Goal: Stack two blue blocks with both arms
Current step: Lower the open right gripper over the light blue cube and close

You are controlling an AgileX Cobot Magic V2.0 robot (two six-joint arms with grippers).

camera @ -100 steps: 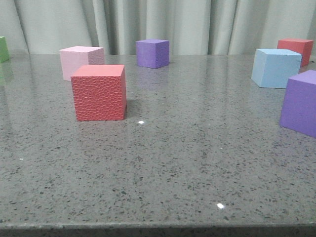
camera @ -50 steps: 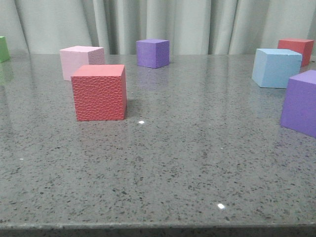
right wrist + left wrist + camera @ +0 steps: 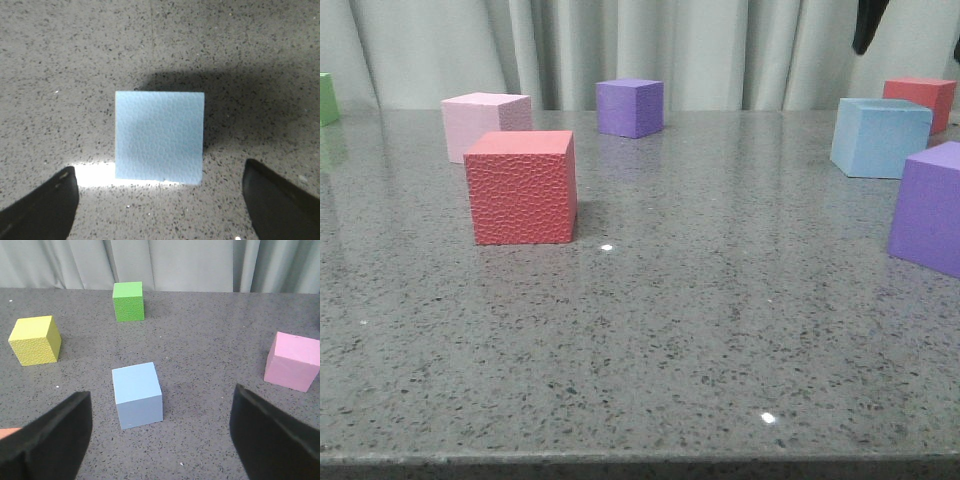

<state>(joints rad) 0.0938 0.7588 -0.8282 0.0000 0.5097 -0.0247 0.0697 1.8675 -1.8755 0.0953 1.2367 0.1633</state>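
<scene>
Blocks first: one blue block (image 3: 159,136) lies right between the right gripper (image 3: 160,200) fingers in the right wrist view, seen from straight above, its faces square to the gap. Jaws spread wide, a dark fingertip (image 3: 42,202) off to either side, nothing pinched. Front view puts that same block on the far right of the bench (image 3: 700,330), just ahead of the rear red block (image 3: 920,100) and behind the near purple block (image 3: 930,205), with a dark bit of the arm poking in above it at the top edge.

Over on the other side, the second blue block (image 3: 136,394) sits on the bench ahead of the left gripper (image 3: 160,432), roughly centred in the gap but turned a little, one corner edge facing the camera. Jaws spread here too, empty. The yellow block (image 3: 34,340), green block (image 3: 128,301) and pink block (image 3: 293,361) stand well apart from it.

My read: the right arm has the better line. It is directly over its cube and aligned, so a straight drop and a squeeze should do it; the left needs to move forward and perhaps twist the wrist to meet flat faces.
</scene>
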